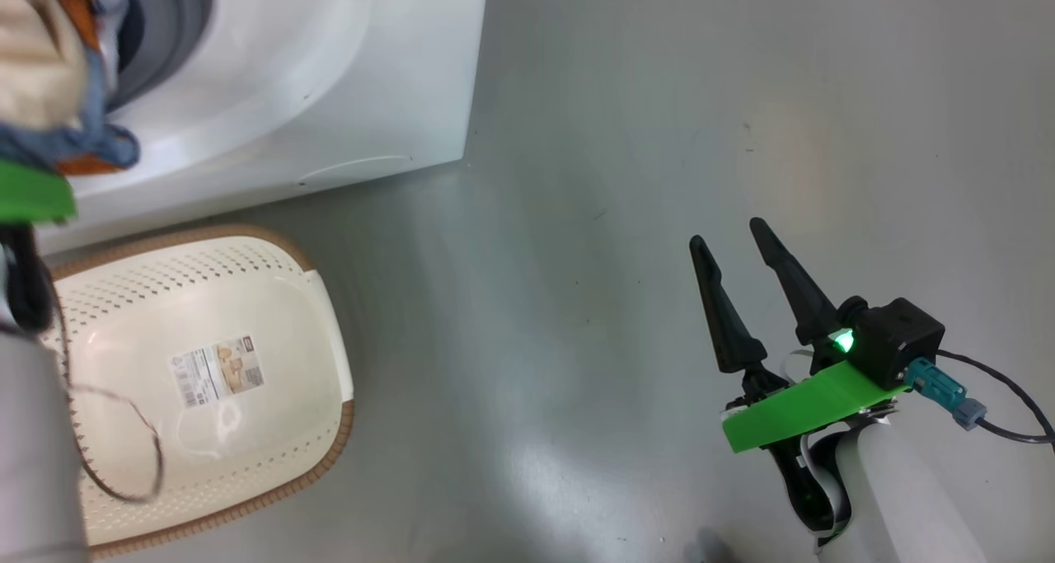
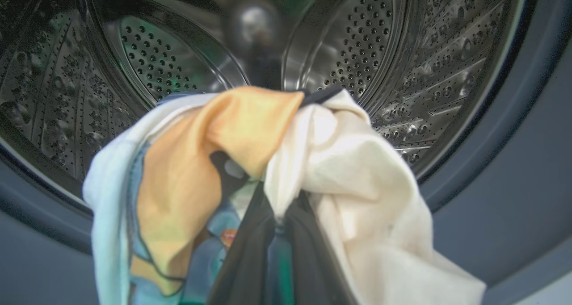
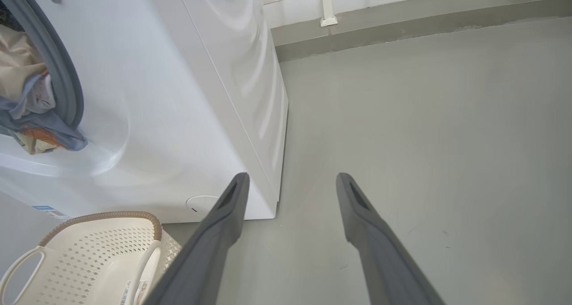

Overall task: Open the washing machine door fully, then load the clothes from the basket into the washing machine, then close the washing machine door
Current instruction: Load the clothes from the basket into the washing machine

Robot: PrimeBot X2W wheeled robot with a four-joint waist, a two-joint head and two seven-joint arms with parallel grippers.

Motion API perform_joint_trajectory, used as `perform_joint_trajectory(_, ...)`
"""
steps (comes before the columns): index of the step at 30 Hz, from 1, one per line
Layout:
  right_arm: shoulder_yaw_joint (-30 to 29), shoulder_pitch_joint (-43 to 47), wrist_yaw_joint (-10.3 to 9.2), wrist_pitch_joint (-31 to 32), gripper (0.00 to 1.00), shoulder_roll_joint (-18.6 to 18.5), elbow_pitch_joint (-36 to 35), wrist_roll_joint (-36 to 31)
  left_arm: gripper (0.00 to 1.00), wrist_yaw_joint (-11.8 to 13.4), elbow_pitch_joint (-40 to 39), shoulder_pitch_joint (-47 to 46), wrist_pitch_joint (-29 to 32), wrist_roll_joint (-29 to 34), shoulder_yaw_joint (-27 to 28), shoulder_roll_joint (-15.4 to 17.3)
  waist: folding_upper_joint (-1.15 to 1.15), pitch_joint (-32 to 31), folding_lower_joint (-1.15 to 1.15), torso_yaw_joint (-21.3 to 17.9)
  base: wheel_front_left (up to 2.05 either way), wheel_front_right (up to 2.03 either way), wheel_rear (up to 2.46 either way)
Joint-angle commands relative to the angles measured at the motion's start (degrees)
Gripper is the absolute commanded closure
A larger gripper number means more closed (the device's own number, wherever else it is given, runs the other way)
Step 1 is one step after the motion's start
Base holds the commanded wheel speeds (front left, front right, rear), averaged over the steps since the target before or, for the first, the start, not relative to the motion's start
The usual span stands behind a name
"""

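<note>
Left wrist view: left hand [image 2: 278, 220] clamped on clothes [image 2: 232, 131] at drum [image 2: 402, 50] mouth.
Right hand [image 1: 727, 233] spread wide, holding nothing, over floor [image 1: 618, 134]; basket [image 1: 325, 340] beside washing machine [image 1: 371, 68].

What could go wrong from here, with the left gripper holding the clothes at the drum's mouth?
1. The clothes hang over the grey gasket at the opening; released here, they might slide out or get pinched at closing.
2. Fabric bunches around the shut left gripper, so it might cling when the gripper opens.
</note>
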Motion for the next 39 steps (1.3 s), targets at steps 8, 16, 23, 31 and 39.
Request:
perform_joint_trajectory(8, 0.2, 2.2, 0.36, -0.7, 0.0, 0.3, -1.8, 0.9, 1.0, 0.0, 7.2, -12.7, 0.7, 0.2, -0.2, 5.1, 0.0, 2.5, 0.0, 0.3, 0.0, 0.0, 0.0)
perform_joint_trajectory(16, 0.0, 1.8, 0.36, -0.7, 0.0, 0.3, -2.3, 0.8, 1.0, 0.0, 14.1, -21.3, 1.9, 0.9, -2.9, 6.2, 0.0, 5.6, 0.0, 0.3, 0.0, 0.0, 0.0)
perform_joint_trajectory(23, 0.1, 1.9, 0.36, -0.7, 0.0, 0.3, -2.8, 1.7, 1.0, 0.0, 18.8, -27.4, 2.2, -0.1, -3.5, 7.3, 0.0, 9.3, 0.0, 0.0, 0.0, 0.0, 0.0)
perform_joint_trajectory(31, 0.4, 2.1, 0.36, -0.7, 0.0, 0.3, -3.2, 1.8, 1.0, 0.5, 19.2, -32.7, 0.2, 0.9, -4.9, 8.3, 0.0, 12.7, 0.0, -0.1, 0.0, 0.0, 0.0)
perform_joint_trajectory(39, 1.1, 1.9, 0.36, -0.7, 0.0, 0.3, -3.7, 2.0, 1.0, 0.2, 7.0, -33.7, -0.3, 2.7, -6.1, 9.7, 0.0, 14.8, 0.0, -1.1, 0.0, 0.0, 0.0)
